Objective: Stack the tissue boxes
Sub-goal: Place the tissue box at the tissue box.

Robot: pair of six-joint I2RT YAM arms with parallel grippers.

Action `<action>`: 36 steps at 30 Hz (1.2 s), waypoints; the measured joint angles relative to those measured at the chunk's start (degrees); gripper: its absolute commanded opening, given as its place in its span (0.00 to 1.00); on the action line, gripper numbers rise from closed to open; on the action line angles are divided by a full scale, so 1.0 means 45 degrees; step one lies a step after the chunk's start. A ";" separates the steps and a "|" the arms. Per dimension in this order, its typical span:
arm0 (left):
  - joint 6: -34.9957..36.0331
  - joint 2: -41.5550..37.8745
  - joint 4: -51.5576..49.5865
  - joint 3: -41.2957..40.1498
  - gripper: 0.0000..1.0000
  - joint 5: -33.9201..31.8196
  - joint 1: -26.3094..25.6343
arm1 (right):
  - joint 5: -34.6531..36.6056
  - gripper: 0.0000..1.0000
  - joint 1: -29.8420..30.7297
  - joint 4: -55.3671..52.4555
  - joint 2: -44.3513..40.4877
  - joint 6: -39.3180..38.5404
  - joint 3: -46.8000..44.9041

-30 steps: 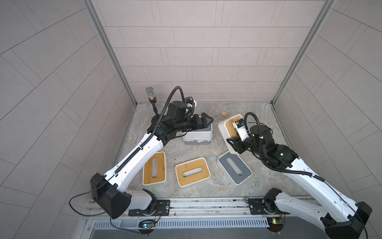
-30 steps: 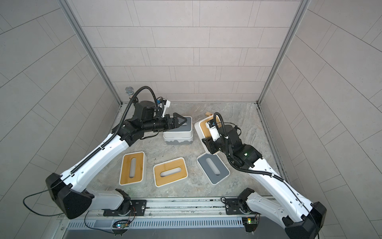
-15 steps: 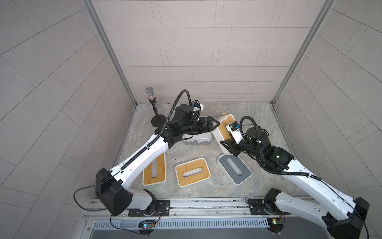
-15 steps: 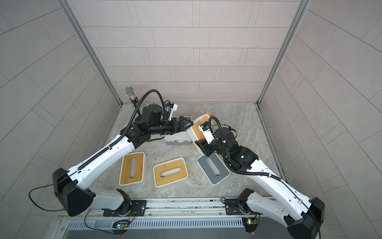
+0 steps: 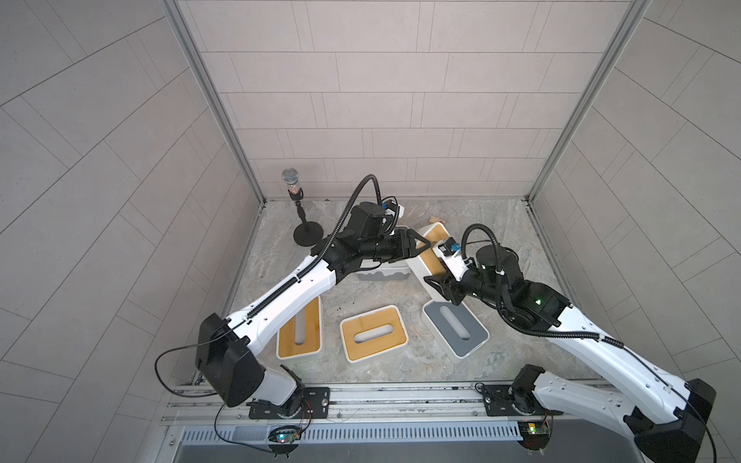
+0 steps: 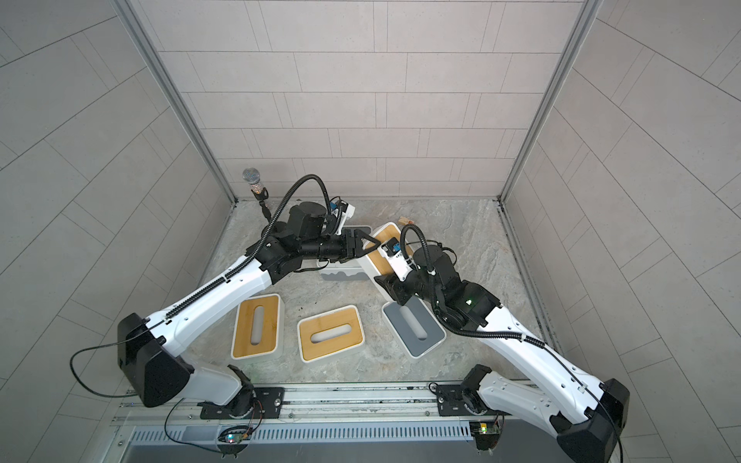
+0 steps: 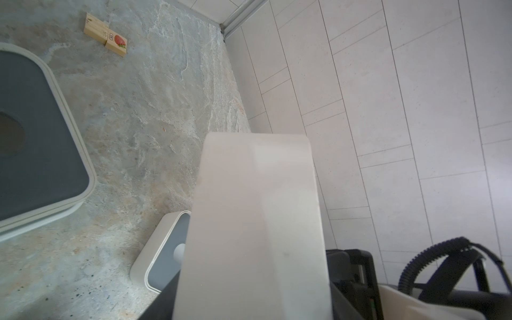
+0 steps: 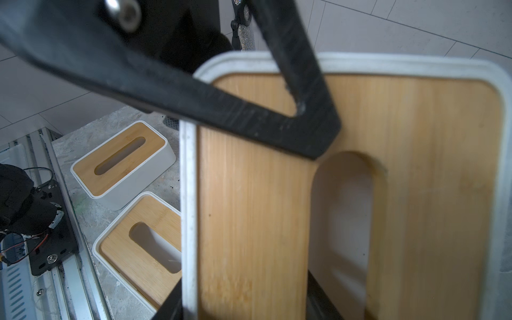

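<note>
A bamboo-topped tissue box (image 5: 435, 240) (image 8: 249, 207) hangs tilted above the floor at the back middle. My right gripper (image 5: 437, 285) is shut on its near end. My left gripper (image 5: 421, 244) is shut on its far end, and one of its fingers (image 8: 221, 110) lies across the lid. The box's white wall (image 7: 255, 221) fills the lower middle of the left wrist view. Behind them a grey-topped box (image 7: 36, 138) sits on the white box with the wavy grey base (image 5: 385, 274). Two bamboo-topped boxes (image 5: 300, 334) (image 5: 373, 332) and a grey-topped one (image 5: 455, 332) lie in front.
A microphone on a round stand (image 5: 296, 200) is at the back left corner. A small wooden block (image 5: 436, 219) (image 7: 105, 34) lies at the back near the wall. Tiled walls close three sides, and a metal rail (image 5: 361, 395) runs along the front.
My right arm carried the bamboo-topped box left toward the middle. My left arm swung right from the stacked boxes, and its jaws closed on the box's far end.
</note>
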 measured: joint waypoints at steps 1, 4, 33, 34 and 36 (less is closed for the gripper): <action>0.0024 -0.0044 -0.0015 0.0000 0.49 -0.0005 -0.0005 | -0.0024 0.34 0.0000 0.0000 0.0000 -0.0015 0.0010; 0.0024 -0.0117 -0.0073 0.0000 0.37 -0.0015 0.0000 | -0.0092 0.42 0.0000 -0.0015 0.0000 -0.0053 0.0044; -0.5192 -0.3429 0.6266 -0.5314 0.12 -0.0816 0.3954 | -0.0015 0.99 0.0049 0.1161 0.0704 0.3706 0.2186; -0.5401 -0.3419 0.6615 -0.5474 0.12 -0.0918 0.4046 | 0.0175 0.99 0.0044 0.1137 0.0918 0.3968 0.2361; -0.5727 -0.3361 0.7193 -0.5688 0.12 -0.1146 0.4211 | 0.0525 1.00 0.0000 0.0933 0.1438 0.4478 0.2871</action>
